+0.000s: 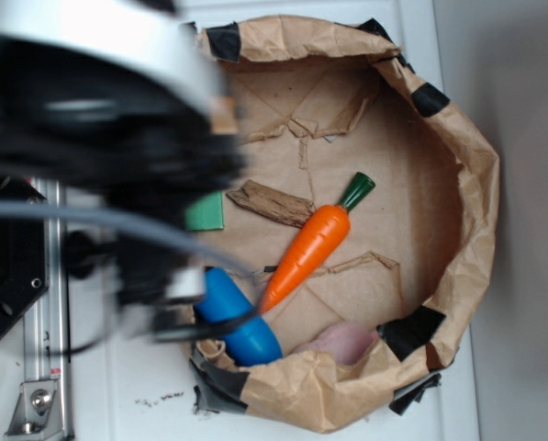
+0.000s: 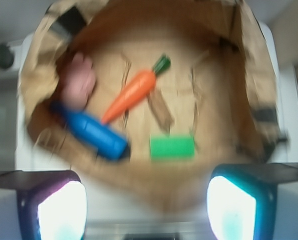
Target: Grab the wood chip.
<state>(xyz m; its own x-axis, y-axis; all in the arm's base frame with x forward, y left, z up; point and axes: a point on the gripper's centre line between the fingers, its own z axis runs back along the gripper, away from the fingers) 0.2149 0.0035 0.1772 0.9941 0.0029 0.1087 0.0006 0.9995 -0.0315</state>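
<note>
Crumpled brown paper nest [image 1: 475,184], rough dark-brown wood chip [image 1: 272,203] beside carrot [image 1: 308,248], pincer [image 2: 146,200] spread apart, empty

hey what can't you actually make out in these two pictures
- Exterior view: the blurred arm covers most of the green block, part of the blue object, and the gripper itself.
- Wrist view: motion blur smears the wood chip beside the carrot, so its grain and ends are unreadable.
- Pink object: partly behind the paper wall, too soft to identify.
</note>
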